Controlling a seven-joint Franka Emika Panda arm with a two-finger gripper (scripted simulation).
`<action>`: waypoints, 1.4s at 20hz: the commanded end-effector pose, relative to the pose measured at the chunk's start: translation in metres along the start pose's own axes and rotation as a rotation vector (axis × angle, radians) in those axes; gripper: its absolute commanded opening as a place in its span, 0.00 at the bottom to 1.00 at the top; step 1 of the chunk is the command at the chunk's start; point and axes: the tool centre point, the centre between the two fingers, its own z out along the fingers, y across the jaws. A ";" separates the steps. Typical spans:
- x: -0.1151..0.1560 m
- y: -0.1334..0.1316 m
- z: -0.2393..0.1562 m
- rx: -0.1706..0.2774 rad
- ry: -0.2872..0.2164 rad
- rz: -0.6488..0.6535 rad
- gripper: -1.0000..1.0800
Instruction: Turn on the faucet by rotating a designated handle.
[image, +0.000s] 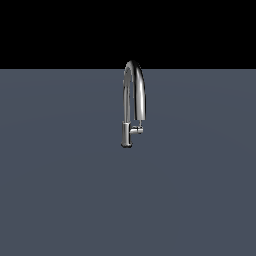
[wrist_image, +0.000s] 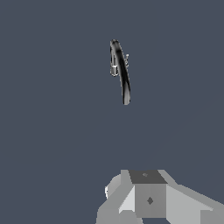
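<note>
The chrome faucet stands upright on the flat grey surface at the middle of the exterior view, its tall arched spout curving over to the exterior view's right. The handle, a short chrome stub, juts from the faucet's base toward the exterior view's right, just under the spout's tip. In the wrist view the faucet shows from above as a narrow dark arc, some way off, and I cannot pick out the handle there. No gripper fingers show in the exterior view. The exterior view shows no arm at all.
A grey blocky part of the robot fills the lower edge of the wrist view. The grey surface spreads flat all around the faucet, with a black background behind it.
</note>
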 end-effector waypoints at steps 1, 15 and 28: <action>0.008 0.000 0.002 0.015 -0.021 0.017 0.00; 0.081 0.001 0.027 0.154 -0.207 0.170 0.00; 0.151 0.009 0.066 0.302 -0.403 0.328 0.00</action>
